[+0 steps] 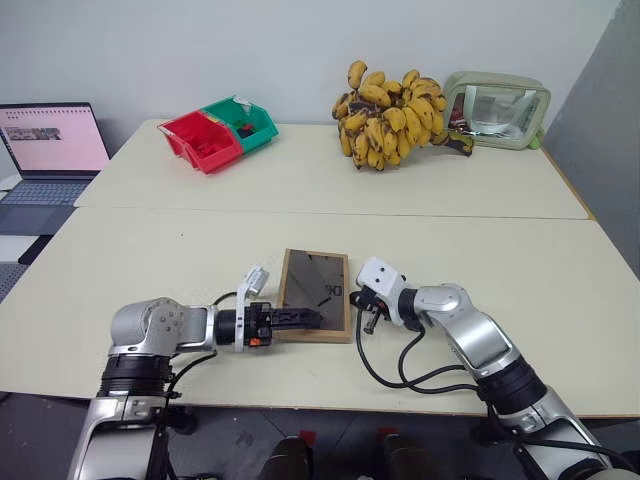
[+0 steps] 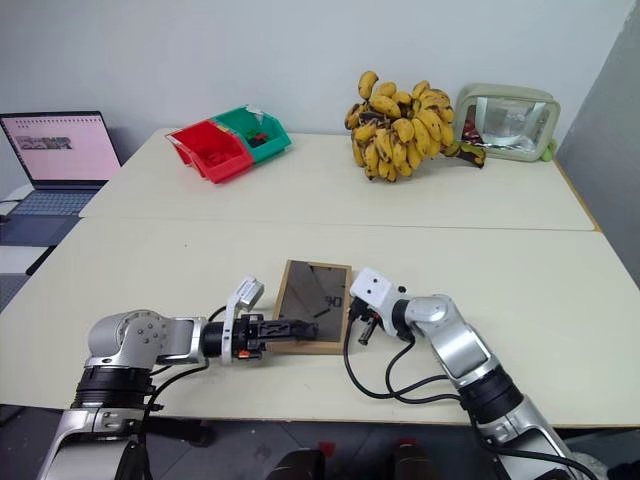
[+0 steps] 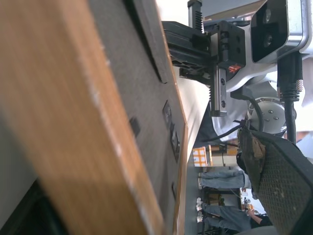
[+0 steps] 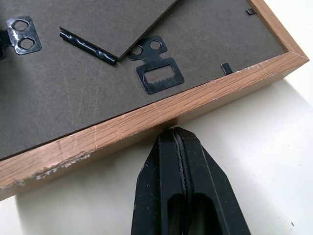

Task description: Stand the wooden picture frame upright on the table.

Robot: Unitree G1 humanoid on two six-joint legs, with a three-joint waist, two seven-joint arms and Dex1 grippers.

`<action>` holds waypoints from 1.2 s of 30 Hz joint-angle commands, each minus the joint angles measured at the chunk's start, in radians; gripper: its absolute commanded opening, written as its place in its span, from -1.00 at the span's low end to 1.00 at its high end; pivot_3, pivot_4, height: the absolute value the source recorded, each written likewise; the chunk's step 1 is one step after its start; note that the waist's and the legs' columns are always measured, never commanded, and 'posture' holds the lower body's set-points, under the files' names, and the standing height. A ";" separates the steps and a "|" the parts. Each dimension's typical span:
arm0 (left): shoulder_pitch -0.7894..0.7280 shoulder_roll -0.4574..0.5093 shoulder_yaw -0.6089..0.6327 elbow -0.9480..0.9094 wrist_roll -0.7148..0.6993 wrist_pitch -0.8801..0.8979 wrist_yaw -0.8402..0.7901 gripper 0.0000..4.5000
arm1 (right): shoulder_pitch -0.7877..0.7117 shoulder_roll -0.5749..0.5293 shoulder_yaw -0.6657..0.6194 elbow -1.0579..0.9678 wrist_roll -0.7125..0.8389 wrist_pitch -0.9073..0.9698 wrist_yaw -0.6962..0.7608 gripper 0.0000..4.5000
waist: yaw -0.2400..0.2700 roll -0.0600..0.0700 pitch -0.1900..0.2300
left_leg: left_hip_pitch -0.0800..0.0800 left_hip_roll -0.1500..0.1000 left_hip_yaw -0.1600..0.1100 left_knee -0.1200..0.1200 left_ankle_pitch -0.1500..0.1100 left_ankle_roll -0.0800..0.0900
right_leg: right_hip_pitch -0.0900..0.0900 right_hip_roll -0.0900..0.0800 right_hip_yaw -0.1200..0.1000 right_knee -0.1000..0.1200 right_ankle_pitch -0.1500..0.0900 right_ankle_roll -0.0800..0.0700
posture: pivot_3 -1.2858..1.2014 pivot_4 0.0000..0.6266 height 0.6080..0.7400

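You had the wooden picture frame [image 1: 316, 294] lying flat, back panel up, on the near half of the desk [image 1: 150, 260], just this side of the seam. Your left gripper [image 1: 300, 318] reached in from the left with its fingers spread apart over the frame's near-left corner. Your right gripper [image 4: 180, 142] had its fingers pressed together, tips right against the frame's right wooden edge.
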 commanded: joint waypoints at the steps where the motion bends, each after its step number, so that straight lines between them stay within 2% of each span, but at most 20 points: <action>1: 0.008 -0.011 0.012 0.010 0.002 0.004 0.031 0.80 | 0.000 -0.009 -0.005 -0.028 0.006 -0.018 0.008 -1.00 | 0.000 0.000 0.000 | 0.000 0.000 0.000 0.000 0.000 0.000 | 0.000 0.000 0.000 -0.001 0.000 0.000 | 0.03 -0.52 1.00; 7: -0.007 -0.003 0.053 0.019 -0.015 -0.009 0.038 0.31 | 0.024 -0.036 -0.021 -0.036 0.006 -0.018 0.003 -1.00 | -0.003 0.000 0.000 | 0.000 0.001 0.000 0.000 0.000 0.000 | 0.000 0.000 0.000 -0.001 0.000 0.000 | 0.03 -0.52 1.00; 14: -0.006 -0.031 0.116 -0.048 -0.068 0.040 0.077 -0.34 | 0.067 -0.130 -0.091 -0.047 0.003 -0.036 0.001 -1.00 | 0.001 0.000 0.000 | 0.000 0.000 0.000 0.000 0.000 0.000 | 0.000 0.000 0.000 -0.001 0.000 0.000 | 0.03 -0.52 1.00; 16: -0.005 -0.043 0.143 -0.074 -0.090 0.065 0.094 -0.42 | 0.054 -0.175 -0.128 -0.035 0.007 -0.052 0.013 -1.00 | 0.001 -0.001 0.000 | -0.001 0.000 0.000 0.000 0.000 0.000 | 0.000 0.000 0.000 -0.002 0.000 0.001 | 0.03 -0.52 1.00; 18: -0.004 -0.056 0.169 -0.103 -0.106 0.086 0.113 -0.42 | 0.032 -0.210 -0.160 -0.028 0.021 -0.052 0.033 -1.00 | 0.001 -0.001 0.001 | -0.001 0.000 0.000 0.000 0.000 0.000 | 0.000 0.000 0.000 -0.002 0.000 0.001 | 0.03 -0.52 1.00; 21: -0.028 -0.096 0.220 -0.153 -0.120 0.094 0.174 -0.42 | -0.048 -0.245 -0.262 -0.039 0.127 0.039 0.095 -1.00 | 0.000 -0.002 0.002 | -0.001 0.000 0.000 0.000 0.000 0.000 | 0.000 0.000 0.000 -0.002 0.000 0.001 | 0.03 -0.52 1.00; 24: -0.067 -0.109 0.217 -0.234 -0.120 0.036 0.198 -0.42 | -0.173 -0.209 -0.399 -0.038 0.307 0.223 0.124 -0.81 | -0.009 -0.003 0.003 | -0.001 0.001 0.000 0.000 0.000 0.000 | 0.000 0.000 0.000 -0.002 0.001 0.001 | 0.03 -0.52 1.00; 28: -0.133 -0.152 0.231 -0.287 -0.110 -0.059 0.243 -0.42 | -0.314 -0.185 -0.481 -0.003 0.438 0.336 0.140 -0.42 | -0.011 -0.004 0.003 | -0.001 0.002 -0.001 -0.001 0.000 0.000 | 0.000 0.001 -0.001 -0.002 0.001 0.000 | 0.03 -0.52 1.00; 36: -0.162 -0.122 0.132 -0.357 -0.046 -0.234 0.232 -0.42 | -0.500 -0.143 -0.438 0.141 0.485 0.291 0.177 0.35 | -0.011 -0.004 0.003 | -0.003 0.000 0.002 -0.001 0.000 0.000 | -0.002 0.000 0.001 -0.004 0.001 0.001 | 0.03 -0.52 1.00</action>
